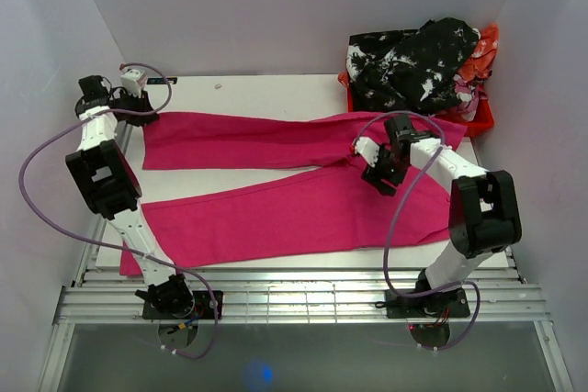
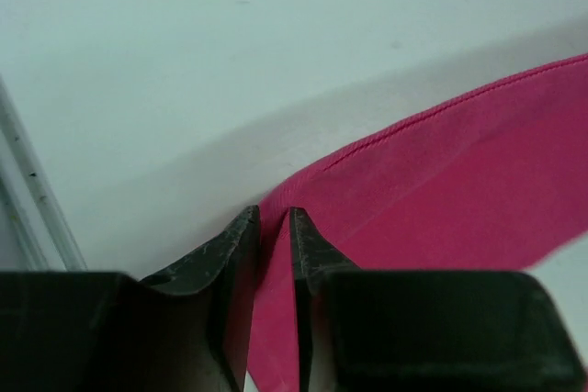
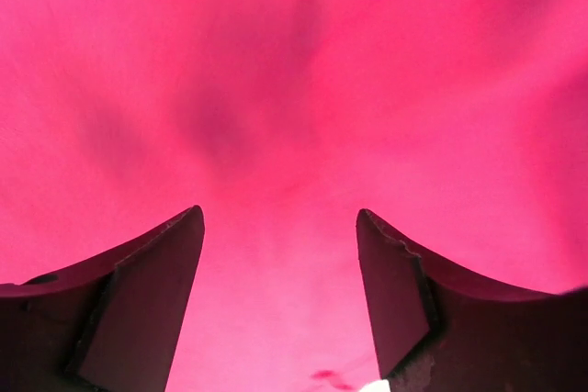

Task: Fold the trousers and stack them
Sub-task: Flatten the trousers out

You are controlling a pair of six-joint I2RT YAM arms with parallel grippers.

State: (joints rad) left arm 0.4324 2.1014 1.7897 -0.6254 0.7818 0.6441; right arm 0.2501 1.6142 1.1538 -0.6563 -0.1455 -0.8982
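Left gripper point(image 2: 274, 213): fingers point(image 2: 230, 250) nearly together, only a thin slot between them. The hem corner of the trousers point(image 2: 459, 181) sits in that slot, pinched. The cloth rises off the table point(image 2: 184, 61) to the tips, with a shadow under the stitched edge.

Right gripper point(image 3: 280, 218): fingers point(image 3: 147, 300) wide apart, nothing between them. It points down at the pink cloth, which fills the whole wrist view. Can't tell if the tips touch it.

Top view: trousers point(image 1: 276, 218) lie flat on the table point(image 1: 257, 94), waist at the right, both legs running left in a V. The left gripper is at the end of the far leg, at the far-left corner. The right gripper is over where the two legs meet.

Left arm point(image 1: 101, 176): runs from the near-left base along the table's left edge, crossing the end of the near leg, wrist at the far corner.
Right arm point(image 1: 478, 208): up from the near-right base, elbow high on the right, forearm angled back left and down over the waist.

Red crate point(image 1: 480, 118) at far right, just beside the waist, heaped with black-and-white cloth point(image 1: 413, 66).
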